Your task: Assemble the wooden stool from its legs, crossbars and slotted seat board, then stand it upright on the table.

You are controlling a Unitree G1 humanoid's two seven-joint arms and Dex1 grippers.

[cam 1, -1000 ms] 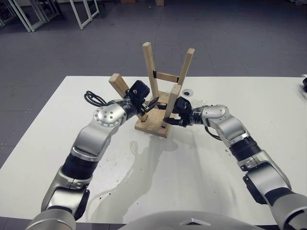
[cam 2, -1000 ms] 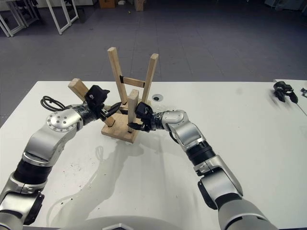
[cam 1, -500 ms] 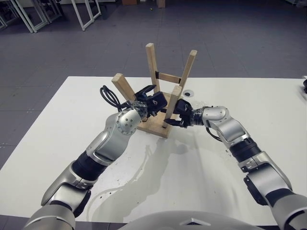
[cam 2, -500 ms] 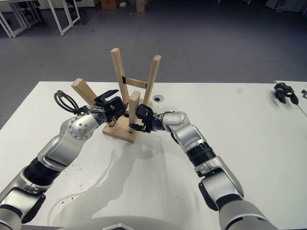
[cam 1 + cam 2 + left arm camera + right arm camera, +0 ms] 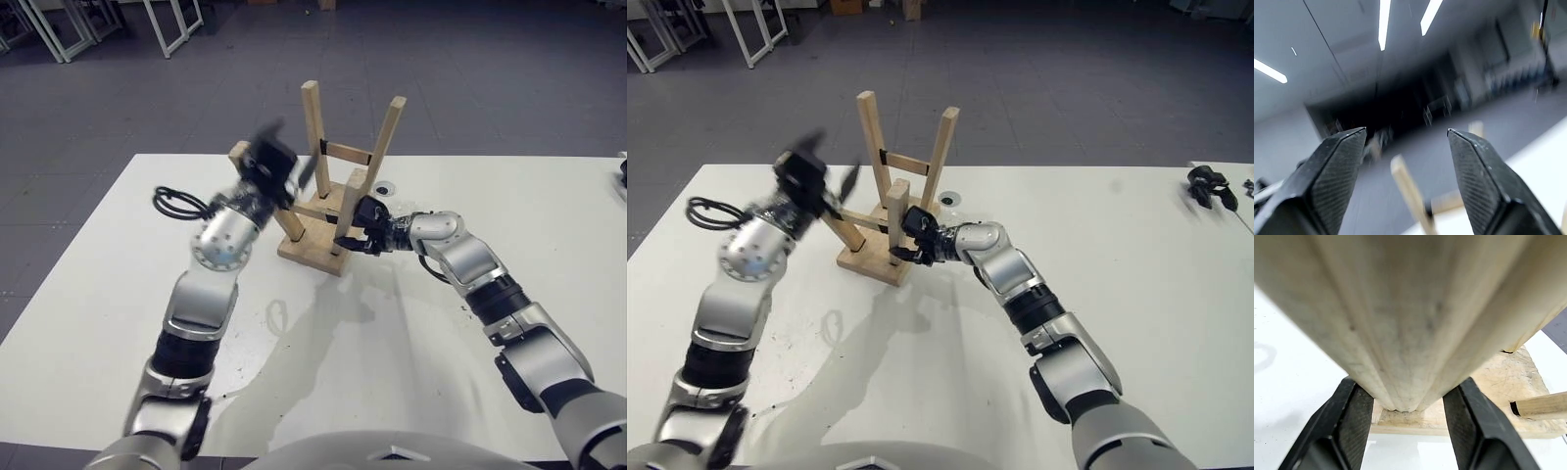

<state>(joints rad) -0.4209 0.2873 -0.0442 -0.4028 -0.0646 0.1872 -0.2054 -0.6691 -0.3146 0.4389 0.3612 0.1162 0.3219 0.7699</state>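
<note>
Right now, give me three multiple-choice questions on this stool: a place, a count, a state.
1. The seat board lies: A on the table; B on the floor; C on a chair.
2. Legs pointing up: A two; B four; C six.
3. The left gripper is: A open; B shut on a leg; C shut on a crossbar.
1 A: it sits flat on the white top. 2 B: four posts rise from it. 3 A: its fingers stand apart, nothing between.
</note>
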